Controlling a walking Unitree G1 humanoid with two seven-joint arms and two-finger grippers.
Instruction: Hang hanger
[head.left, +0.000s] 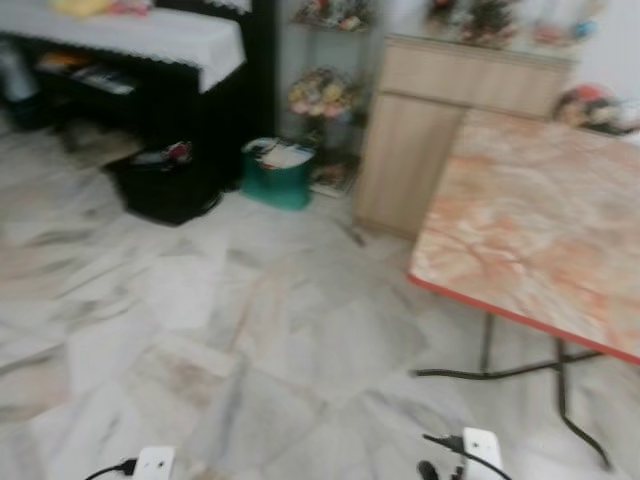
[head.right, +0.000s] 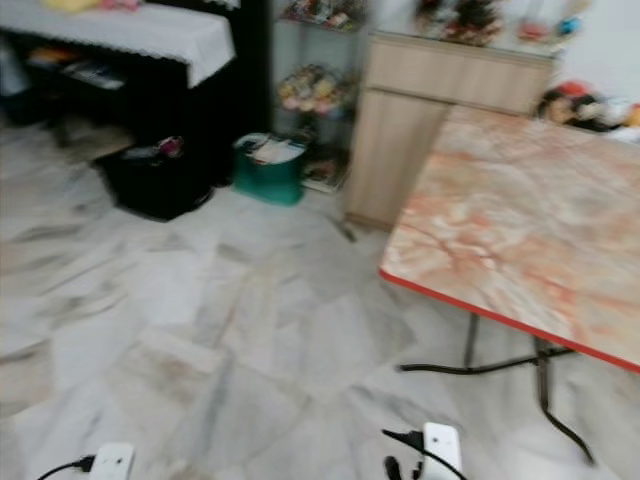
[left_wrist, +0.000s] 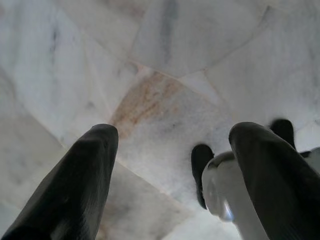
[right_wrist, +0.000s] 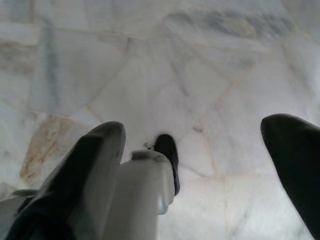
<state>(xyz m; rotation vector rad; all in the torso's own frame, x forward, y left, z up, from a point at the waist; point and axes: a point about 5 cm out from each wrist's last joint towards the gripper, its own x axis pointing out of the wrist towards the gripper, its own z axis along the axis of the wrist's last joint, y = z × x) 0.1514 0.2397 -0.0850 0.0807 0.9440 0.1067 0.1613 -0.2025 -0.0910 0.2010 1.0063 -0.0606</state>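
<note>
While both arms hang, each pincer (left_wrist: 170, 165) (right_wrist: 195, 160) gapes above marble floor (head.left: 250, 330).

I'm on pale marble floor (head.left: 250, 330); orange-marbled table (head.left: 540, 230) at 2 o'clock, wood cabinet (head.left: 430, 130) at 1, black shelf w/ white cloth (head.left: 140, 30) at 10.

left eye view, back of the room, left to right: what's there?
Black cabinet with white cloth → black bin → green bag → wooden cabinet → marble-top table.
</note>
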